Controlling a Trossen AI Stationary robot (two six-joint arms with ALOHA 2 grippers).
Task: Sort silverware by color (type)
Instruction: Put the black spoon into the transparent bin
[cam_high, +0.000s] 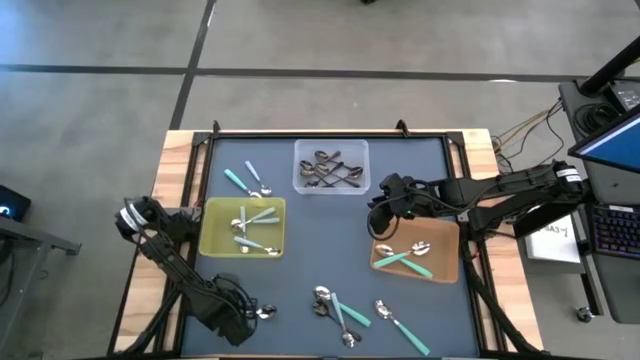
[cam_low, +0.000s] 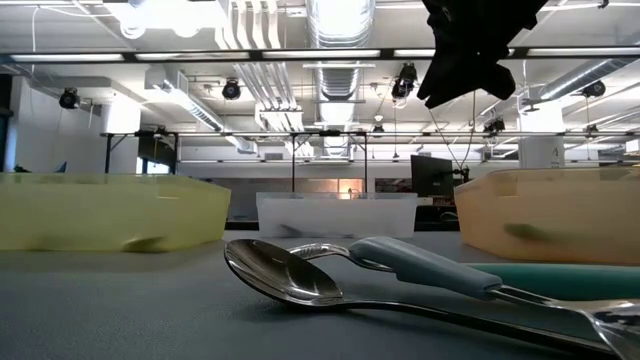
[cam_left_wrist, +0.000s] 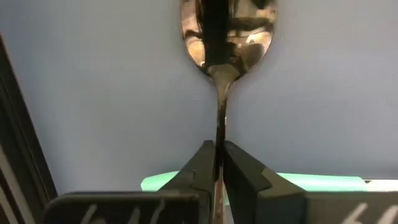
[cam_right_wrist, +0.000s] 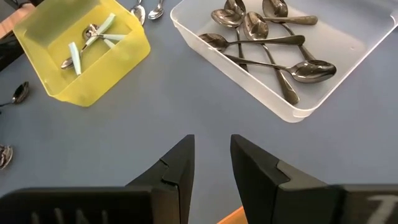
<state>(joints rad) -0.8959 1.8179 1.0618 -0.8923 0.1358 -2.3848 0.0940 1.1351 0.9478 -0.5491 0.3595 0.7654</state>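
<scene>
The dark worktop (cam_high: 300, 250) lies under both my arms. Ahead of my right tool (cam_right_wrist: 211, 163) sit the yellow tray (cam_right_wrist: 118, 59) with pale-handled pieces and the clear tray (cam_right_wrist: 348, 62) of all-metal spoons; the orange tray (cam_high: 445, 268) lies just beside it. That tool hangs above the worktop, fingers apart, holding nothing. My left tool (cam_left_wrist: 217, 163) is down at the near left corner, clamped together on the thin handle of a silver spoon (cam_left_wrist: 227, 37); a teal handle (cam_left_wrist: 311, 182) lies just behind its fingertips.
</scene>
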